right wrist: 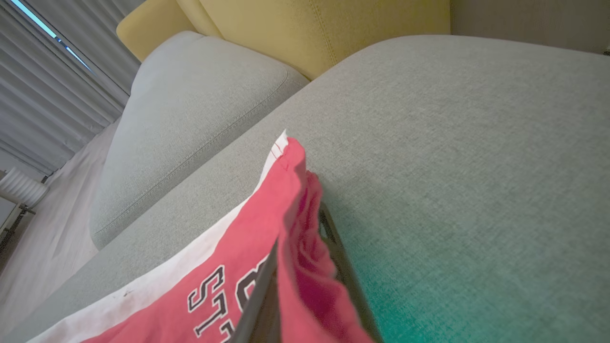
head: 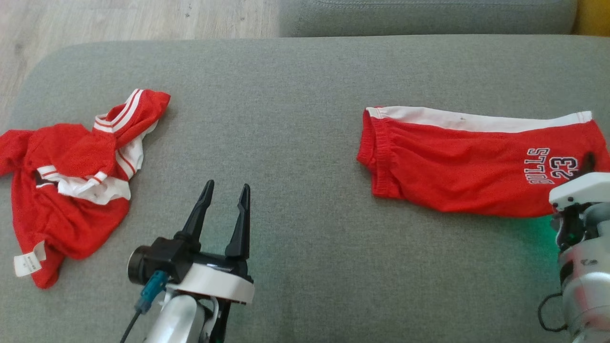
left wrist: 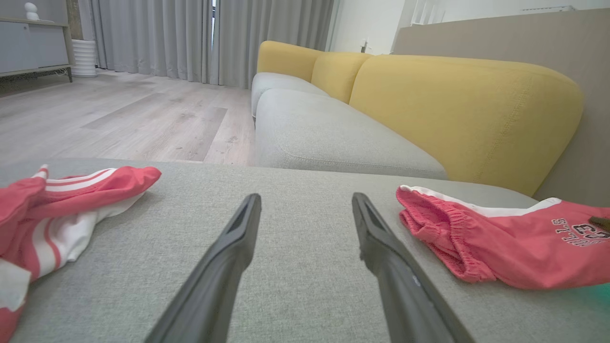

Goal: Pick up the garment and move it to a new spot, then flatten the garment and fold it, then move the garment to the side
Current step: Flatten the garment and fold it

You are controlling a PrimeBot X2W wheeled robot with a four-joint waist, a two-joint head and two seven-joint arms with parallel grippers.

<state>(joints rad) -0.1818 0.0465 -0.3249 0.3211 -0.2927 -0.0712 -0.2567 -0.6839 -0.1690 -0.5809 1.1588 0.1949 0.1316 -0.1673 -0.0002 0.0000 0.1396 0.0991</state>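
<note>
A: While the right gripper (right wrist: 300,228) pinches cloth, what is it holding?
B: The leg end of the red fabric shorts with a white side band (head: 457,162), which lie flat on the right of the broad grey fabric cushion (head: 305,95).
A: And the left gripper (head: 227,186)?
B: Spread, holding nothing, over the cushion's middle — a crumpled red-and-white jersey (head: 71,190) lies at its left end.

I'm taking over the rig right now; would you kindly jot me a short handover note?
Left claw: open, empty, over the cushion between both garments.
Right claw: shut on the hem end of the red shorts.
Shorts lie flat, apparently folded, at the cushion's right; crumpled jersey at its left.
Done: flattening, likely the lengthwise fold. Left: finish folding, then move shorts aside.
</note>
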